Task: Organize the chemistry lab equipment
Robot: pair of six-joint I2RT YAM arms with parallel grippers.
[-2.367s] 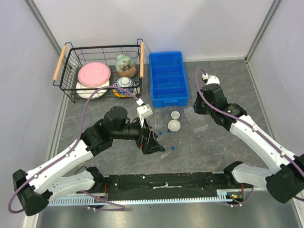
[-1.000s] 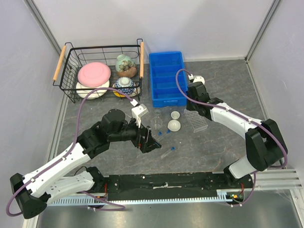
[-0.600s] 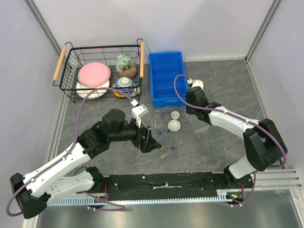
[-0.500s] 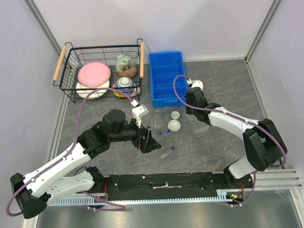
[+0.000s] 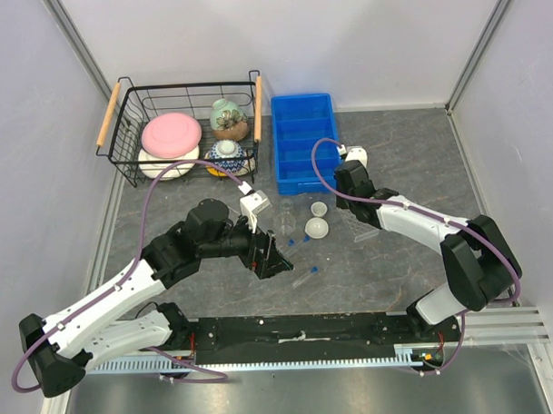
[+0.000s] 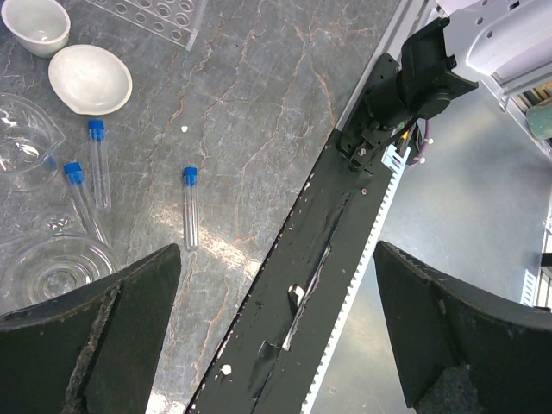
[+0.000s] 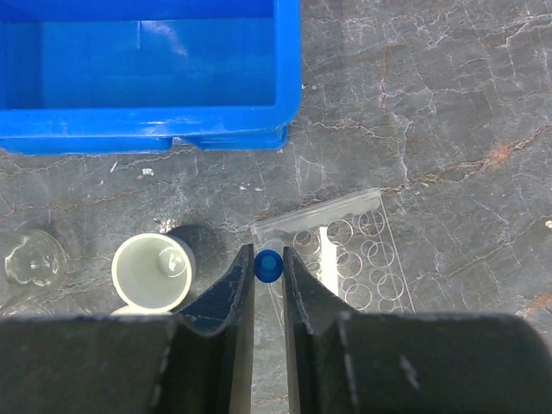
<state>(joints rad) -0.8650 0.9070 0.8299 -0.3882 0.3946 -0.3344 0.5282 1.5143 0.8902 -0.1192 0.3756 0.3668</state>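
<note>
Counting the lab ware gives four blue-capped tubes: three (image 6: 189,216) lie on the surface (image 6: 259,103), and a fourth tube (image 7: 269,266) is clamped between the right fingers (image 7: 233,302) at the corner of one clear rack (image 7: 345,259). Two white dishes (image 6: 90,79) and two glass flasks (image 6: 52,267) sit nearby. The left fingers (image 6: 129,319) are spread wide, holding nothing. One blue bin (image 7: 147,69) and one wire basket (image 5: 178,129) stand behind. The surface is grey and marbled, the walls (image 5: 298,43) pale.

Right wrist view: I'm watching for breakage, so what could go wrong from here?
The right tool holds a blue-capped tube over the corner of the clear rack, not clearly over a hole; lowering could jam it or shove the rack. The small white cup sits close beside the tool and may get knocked.
</note>
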